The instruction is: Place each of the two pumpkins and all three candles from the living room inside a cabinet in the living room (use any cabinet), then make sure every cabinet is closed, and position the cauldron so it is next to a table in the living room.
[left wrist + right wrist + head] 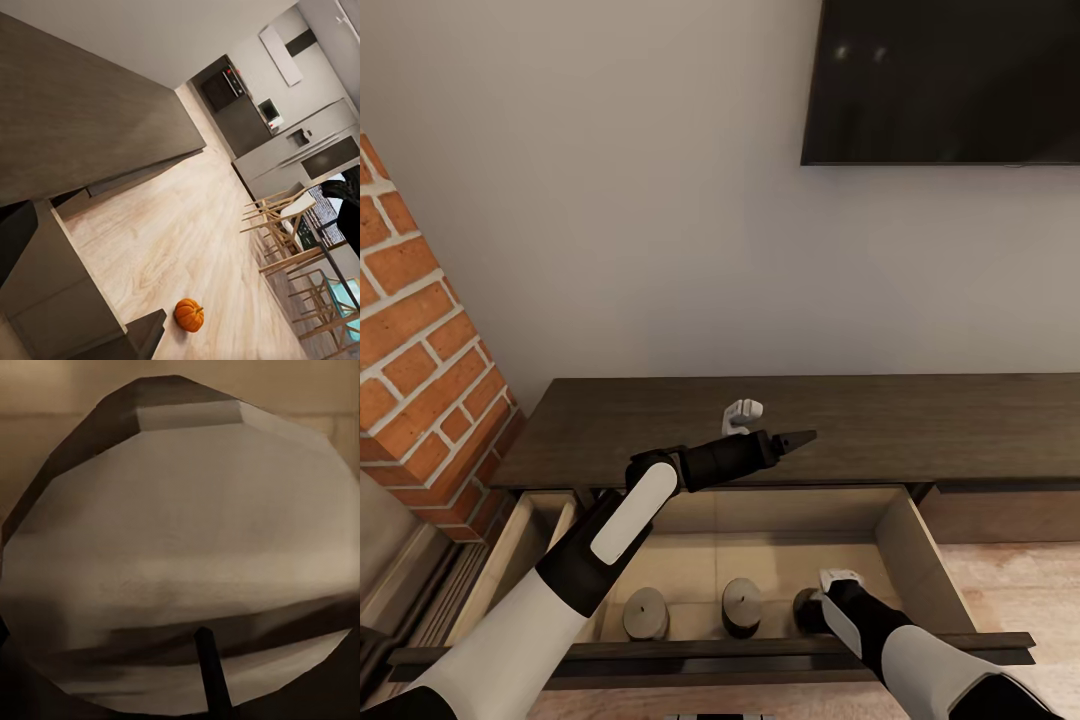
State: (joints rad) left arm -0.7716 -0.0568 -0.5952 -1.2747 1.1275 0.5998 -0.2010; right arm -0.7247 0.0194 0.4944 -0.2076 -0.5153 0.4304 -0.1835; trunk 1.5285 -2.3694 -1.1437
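The cabinet (920,420) stands against the wall with its wide middle drawer (935,560) pulled out. Three grey candles stand in a row on the drawer's floor: one (646,612), a second (741,605), and a third (804,608) half hidden by my right gripper (818,606), which reaches down onto it. That candle (180,547) looms close in the right wrist view and the gripper looks shut on it. My left gripper (800,438) hovers open above the cabinet top. An orange pumpkin (189,315) lies on the wood floor. A black lump (349,206) by the chairs may be the cauldron; I cannot tell.
A brick column (420,370) flanks the cabinet's left end, where a second drawer (525,535) also stands out. A small white ornament (741,413) sits on the cabinet top and a dark TV (945,80) hangs above. Wooden chairs (289,217) and kitchen units (300,142) lie across the floor.
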